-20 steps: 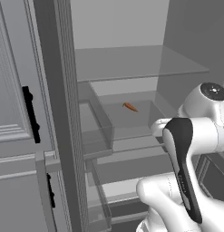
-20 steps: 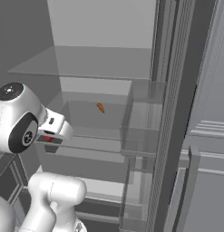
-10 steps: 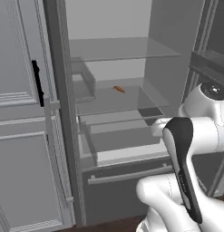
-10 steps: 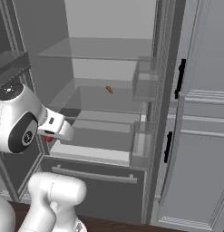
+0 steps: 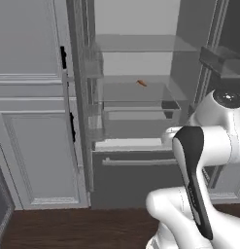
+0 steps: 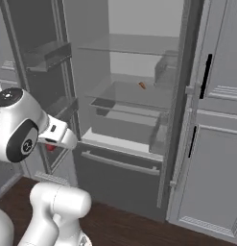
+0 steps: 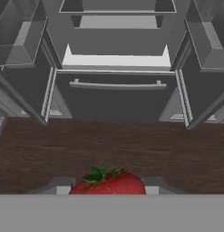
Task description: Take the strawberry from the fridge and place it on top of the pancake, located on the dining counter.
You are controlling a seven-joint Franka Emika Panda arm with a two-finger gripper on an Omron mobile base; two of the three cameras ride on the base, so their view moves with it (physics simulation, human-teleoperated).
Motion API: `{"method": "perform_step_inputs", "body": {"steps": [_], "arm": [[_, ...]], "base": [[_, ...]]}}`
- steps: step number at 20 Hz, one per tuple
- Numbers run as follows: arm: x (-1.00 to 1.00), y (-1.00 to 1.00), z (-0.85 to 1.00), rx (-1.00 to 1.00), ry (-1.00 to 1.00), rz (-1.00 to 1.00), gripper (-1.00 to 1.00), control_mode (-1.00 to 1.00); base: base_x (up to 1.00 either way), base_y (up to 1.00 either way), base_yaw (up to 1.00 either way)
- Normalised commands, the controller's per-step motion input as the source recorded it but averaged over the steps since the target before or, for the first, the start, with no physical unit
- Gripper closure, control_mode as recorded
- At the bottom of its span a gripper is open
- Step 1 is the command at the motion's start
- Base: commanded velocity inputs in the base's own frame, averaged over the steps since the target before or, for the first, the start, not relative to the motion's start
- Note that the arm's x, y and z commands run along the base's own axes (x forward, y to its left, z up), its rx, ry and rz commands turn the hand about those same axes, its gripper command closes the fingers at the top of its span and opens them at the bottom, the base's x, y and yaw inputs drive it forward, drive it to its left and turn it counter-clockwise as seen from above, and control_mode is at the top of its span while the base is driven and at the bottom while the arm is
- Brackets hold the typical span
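Hand view showed you the strawberry [image 7: 109, 182] clamped between the gripper [image 7: 108, 185] fingers, out in front of the open fridge [image 7: 115, 97] above dark wood floor [image 7: 113, 140]. Right base view had an orange-red item [image 6: 142, 85] lying on a far glass shelf [image 6: 134, 93] inside.

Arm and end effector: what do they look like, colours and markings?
The arm is glossy white, built of rounded links, with a dark grey band down one link and dark round joint caps; one cap carries a small light emblem. The end effector is a white block with small dark marks and a red spot beneath. No cables visible.
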Motion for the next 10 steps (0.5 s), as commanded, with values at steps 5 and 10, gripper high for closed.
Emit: {"method": "perform_step_inputs", "body": {"steps": [5, 10], "arm": [[0.0, 0.0, 0.0, 0.0, 0.0, 0.0, 1.0, 1.0], [0.0, 0.0, 0.0, 0.0, 0.0, 0.0, 1.0, 1.0]], "base": [[-0.9, -0.6, 0.59], [-0.97, -0.2, 0.61]]}}
